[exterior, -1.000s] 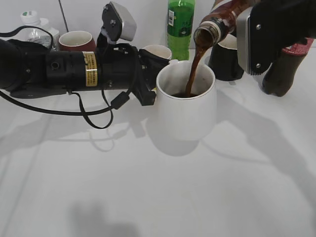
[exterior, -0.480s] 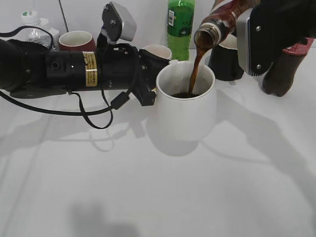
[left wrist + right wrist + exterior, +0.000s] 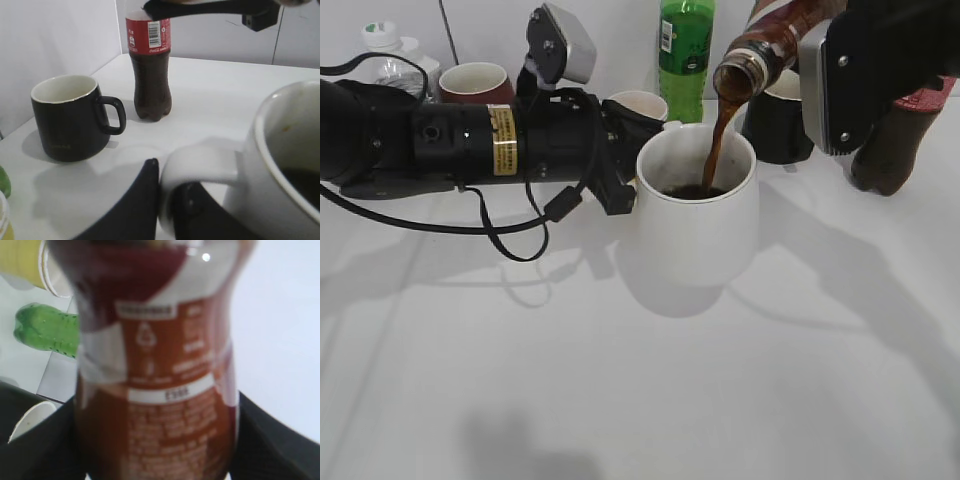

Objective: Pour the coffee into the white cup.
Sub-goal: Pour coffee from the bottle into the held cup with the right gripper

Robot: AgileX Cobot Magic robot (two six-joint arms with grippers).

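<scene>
The white cup (image 3: 698, 225) is held up above the table with dark coffee in its bottom. My left gripper (image 3: 625, 165) is shut on its handle (image 3: 200, 162), one finger inside the loop and one outside (image 3: 167, 200). My right gripper (image 3: 840, 70) is shut on the coffee bottle (image 3: 760, 50), tilted mouth-down over the cup at upper right. A brown stream falls from the bottle mouth into the cup. In the right wrist view the bottle's red-and-white label (image 3: 155, 375) fills the frame between the fingers (image 3: 155, 450).
A dark grey mug (image 3: 70, 117) and a cola bottle (image 3: 150, 70) stand behind the cup on the right (image 3: 890, 140). A green bottle (image 3: 685, 50), a yellow paper cup (image 3: 638, 103), a red cup (image 3: 475, 80) and a clear bottle (image 3: 390, 55) line the back.
The coffee keeps streaming into the cup. The bottle and both arms hold almost the same pose.
</scene>
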